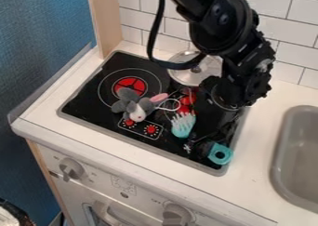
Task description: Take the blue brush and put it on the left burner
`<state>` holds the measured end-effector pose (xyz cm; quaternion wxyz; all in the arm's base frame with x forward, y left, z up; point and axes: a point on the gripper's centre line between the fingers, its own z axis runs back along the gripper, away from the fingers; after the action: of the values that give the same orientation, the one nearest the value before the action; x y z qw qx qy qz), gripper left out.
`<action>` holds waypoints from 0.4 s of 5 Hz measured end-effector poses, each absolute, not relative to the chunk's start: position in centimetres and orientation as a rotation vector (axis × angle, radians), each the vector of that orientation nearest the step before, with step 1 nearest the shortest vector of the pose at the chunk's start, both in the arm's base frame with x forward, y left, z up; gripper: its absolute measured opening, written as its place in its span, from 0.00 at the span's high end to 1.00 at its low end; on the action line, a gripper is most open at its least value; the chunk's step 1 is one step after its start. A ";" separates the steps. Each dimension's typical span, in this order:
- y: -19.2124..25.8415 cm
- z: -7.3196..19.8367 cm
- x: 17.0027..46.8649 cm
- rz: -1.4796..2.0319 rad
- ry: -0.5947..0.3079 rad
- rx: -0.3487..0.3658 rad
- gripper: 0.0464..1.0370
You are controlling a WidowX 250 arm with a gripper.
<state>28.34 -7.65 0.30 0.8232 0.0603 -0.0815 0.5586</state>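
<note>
The black robot hand (200,143) hangs over the near right part of the black stove top (84,99), at the middle of the teal-blue plastic brush with pale bristles (181,127); I cannot tell whether it is spread or closed. The brush lies toward the near right, bristles to the left, holed handle end to the right. A grey-and-white plush mouse (133,106) sits left of it, by the red-centred left burner (138,85).
</note>
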 end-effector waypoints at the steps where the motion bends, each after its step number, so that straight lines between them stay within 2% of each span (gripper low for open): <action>1: -7.3 0.7 27.5 1.183 -0.164 0.131 0.62; 2: -7.2 2.3 26.8 1.198 -0.155 0.102 0.62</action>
<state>26.85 -7.18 2.26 0.8220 0.0479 -0.0727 0.5628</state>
